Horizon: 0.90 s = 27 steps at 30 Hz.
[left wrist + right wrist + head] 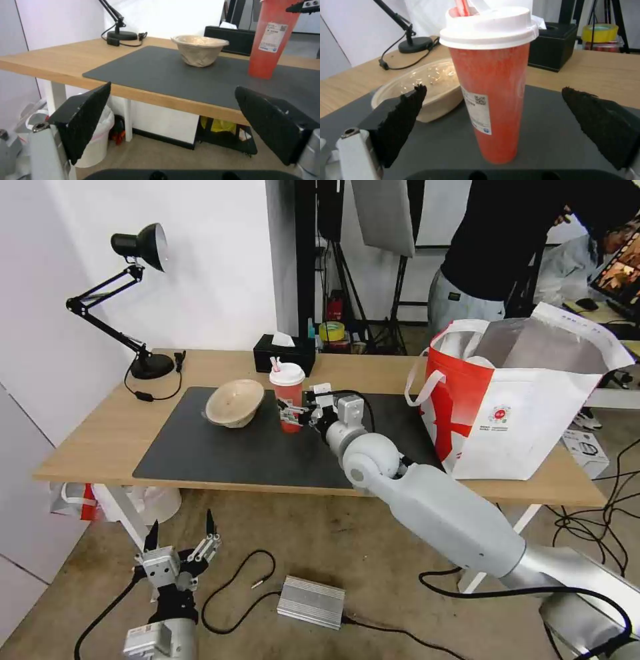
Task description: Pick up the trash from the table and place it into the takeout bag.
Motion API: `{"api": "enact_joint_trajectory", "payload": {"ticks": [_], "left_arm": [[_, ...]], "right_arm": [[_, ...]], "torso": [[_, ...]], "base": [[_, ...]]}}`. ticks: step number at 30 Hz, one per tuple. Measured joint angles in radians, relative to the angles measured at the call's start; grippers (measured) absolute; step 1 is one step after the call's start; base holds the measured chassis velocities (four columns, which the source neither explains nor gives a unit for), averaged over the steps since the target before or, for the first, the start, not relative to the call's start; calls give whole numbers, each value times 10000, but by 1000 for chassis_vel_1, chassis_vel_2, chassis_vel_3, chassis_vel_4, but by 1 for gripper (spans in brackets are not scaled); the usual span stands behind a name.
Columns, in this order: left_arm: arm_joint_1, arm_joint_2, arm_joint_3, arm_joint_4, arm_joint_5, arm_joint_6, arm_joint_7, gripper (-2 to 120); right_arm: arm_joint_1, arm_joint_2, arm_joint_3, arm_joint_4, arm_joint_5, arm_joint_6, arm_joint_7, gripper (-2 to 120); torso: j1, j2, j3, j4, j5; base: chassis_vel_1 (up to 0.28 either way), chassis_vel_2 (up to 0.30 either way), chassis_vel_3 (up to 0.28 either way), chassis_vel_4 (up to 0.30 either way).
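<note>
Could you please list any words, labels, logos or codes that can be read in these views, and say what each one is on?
No text can be read.
Red drink cup: white sticker with a QR code and small print, too blurred to read.
Takeout bag: small round red logo with a line of print under it, too small to read.
Right gripper, open around the cup: no marking legible.

The table (100, 440) carries a grey mat (220, 453), lamp (143, 300), tissue box (283, 355) and takeout bag (513, 407).
</note>
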Motion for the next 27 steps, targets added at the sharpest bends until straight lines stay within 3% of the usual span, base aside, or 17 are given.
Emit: {"api": "enact_joint_trajectory", "payload": {"ticks": [27], "left_arm": [[14, 0, 41, 149, 34, -26, -14, 100]], "right_arm": [[249, 212, -49, -627, -50, 38, -310, 100]], "torso": [[0, 1, 0, 1, 0]], "base": [[0, 0, 0, 0]]}}
